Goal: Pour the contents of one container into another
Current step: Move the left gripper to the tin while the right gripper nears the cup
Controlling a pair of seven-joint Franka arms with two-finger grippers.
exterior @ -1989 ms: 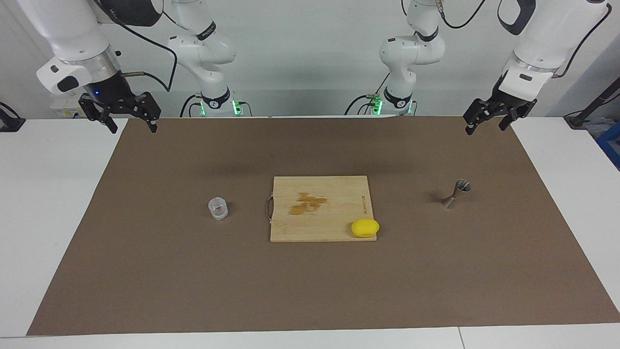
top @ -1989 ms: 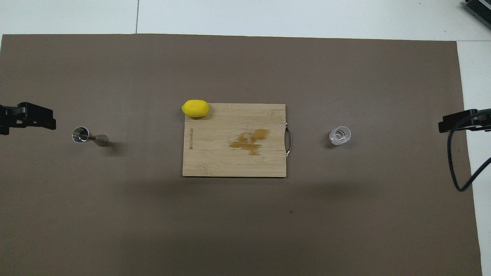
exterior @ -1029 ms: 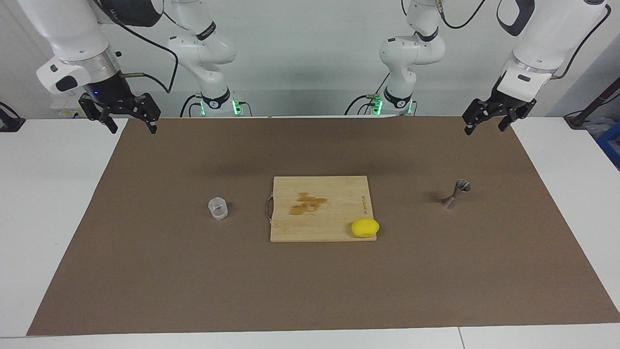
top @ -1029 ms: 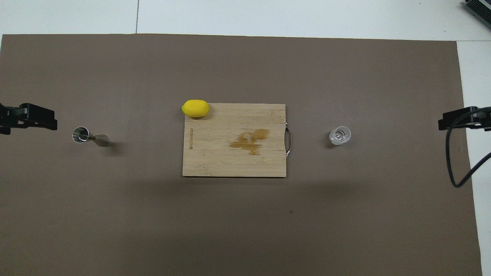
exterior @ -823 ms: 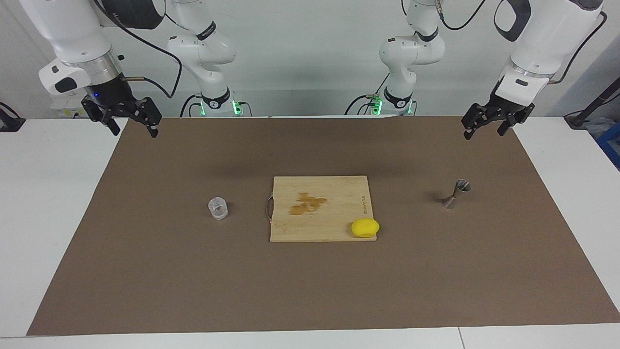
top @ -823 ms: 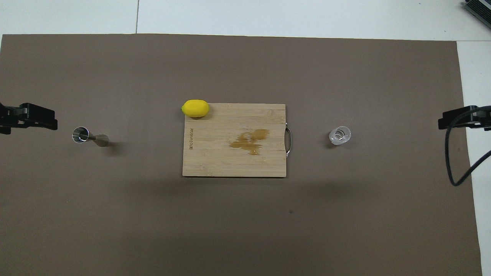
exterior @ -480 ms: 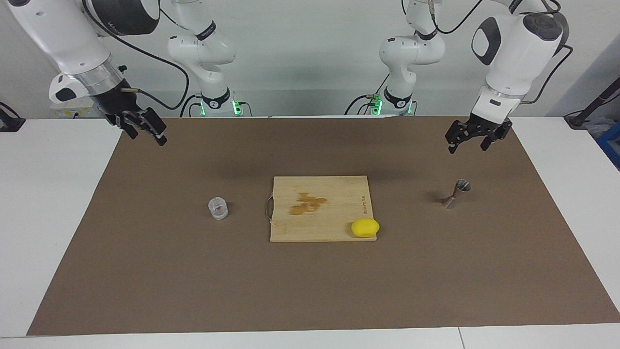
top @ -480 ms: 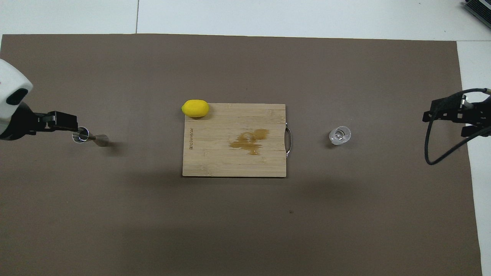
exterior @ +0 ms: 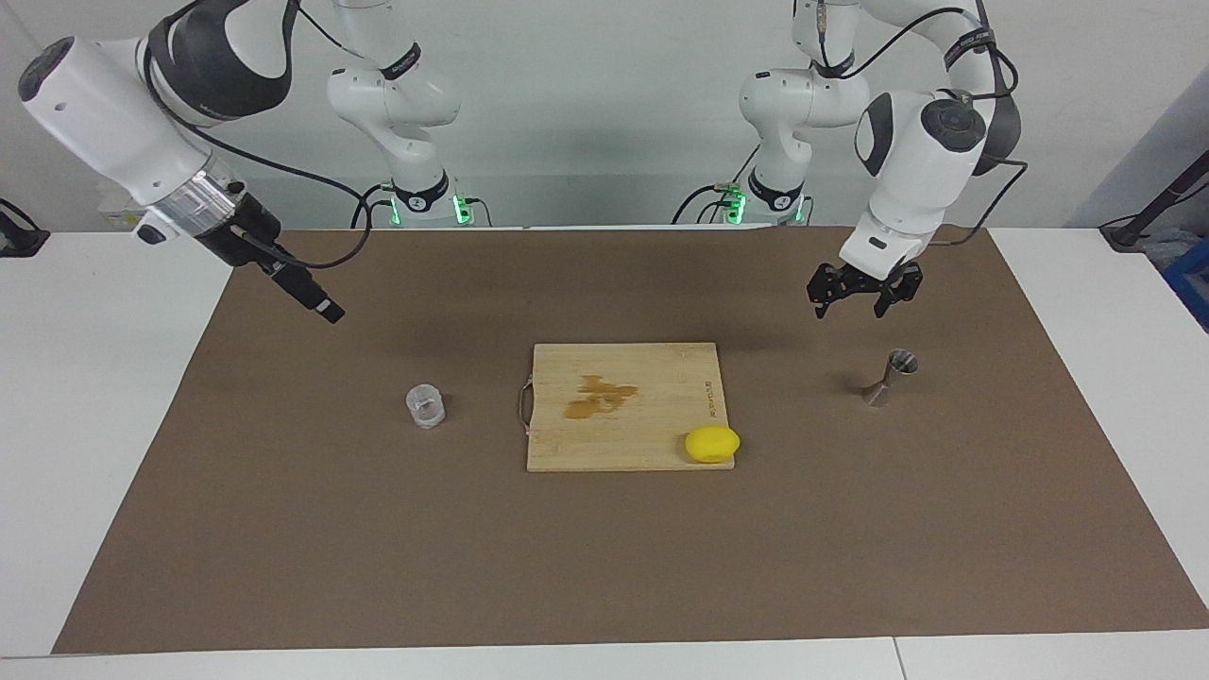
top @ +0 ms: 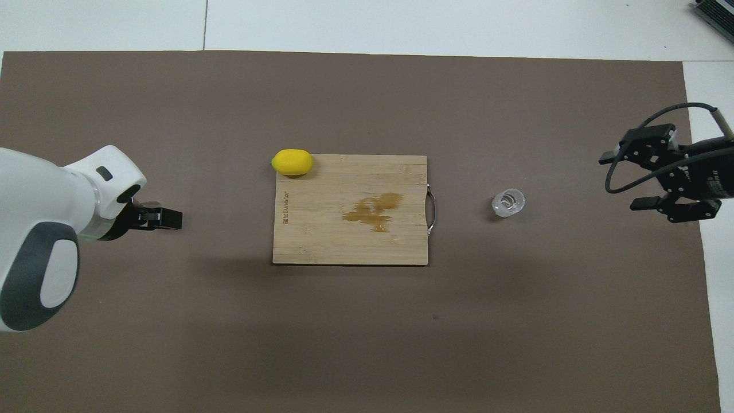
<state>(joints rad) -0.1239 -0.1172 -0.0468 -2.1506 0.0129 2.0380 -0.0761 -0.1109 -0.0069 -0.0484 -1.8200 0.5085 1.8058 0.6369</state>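
Both hands open, up over brown-matted counter [exterior: 604, 567]: left hand [exterior: 859, 300] nr grey steel hourglass jigger [exterior: 888, 378], right hand [top: 622, 180] nr small clear glass cup [exterior: 425, 406].

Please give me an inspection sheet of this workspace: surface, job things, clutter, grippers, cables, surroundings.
Surface: brown mat on a white table.
Job things: glass cup upright toward the right arm's end; jigger upright toward the left arm's end.
Clutter: stained cutting board; lemon on its corner.
Grippers: left gripper open, over the mat near the jigger; right gripper open, over the mat's edge.
Cables: black cable at the right gripper.
Surroundings: two more robot arms behind the table; blue crate off to the side.
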